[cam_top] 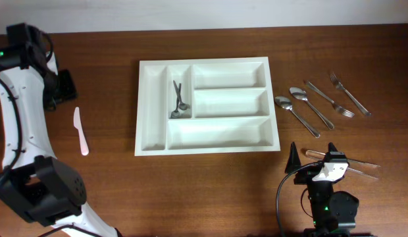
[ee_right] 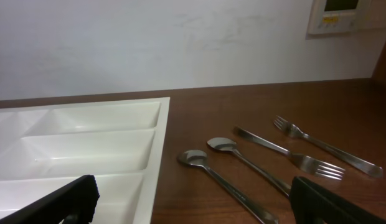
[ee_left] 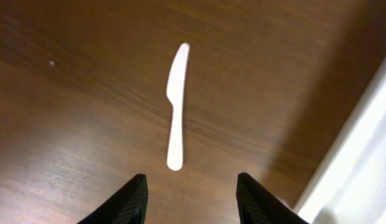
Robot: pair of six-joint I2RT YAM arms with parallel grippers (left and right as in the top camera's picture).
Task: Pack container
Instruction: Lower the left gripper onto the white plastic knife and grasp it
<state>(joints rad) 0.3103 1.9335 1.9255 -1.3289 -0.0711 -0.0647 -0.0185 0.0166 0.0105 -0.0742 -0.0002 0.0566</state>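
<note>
Two small metal pieces (cam_top: 178,101) lie crossed in the thin slot on the left side of the white tray (cam_top: 217,133). They look like little spoons or forks, but we cannot tell which from up here. We see the tray sitting in the middle of the table (cam_top: 191,197). To the left of the tray, well apart from it, a white knife (cam_top: 80,131) lies flat on the wood. The left gripper (ee_left: 190,199) hangs over the table near one end of this knife. Its two black fingers are partly open and they touch nothing. On the right of the tray we count two spoons (cam_top: 297,117) and two forks (cam_top: 330,100), all lying side by side on the table. The right gripper (cam_top: 312,157) sits at the near right of the table, pointing toward the far side. Its fingers are spread wide, with nothing between them. Just to its right lie some clear pieces (cam_top: 362,164) on the wood.
</note>
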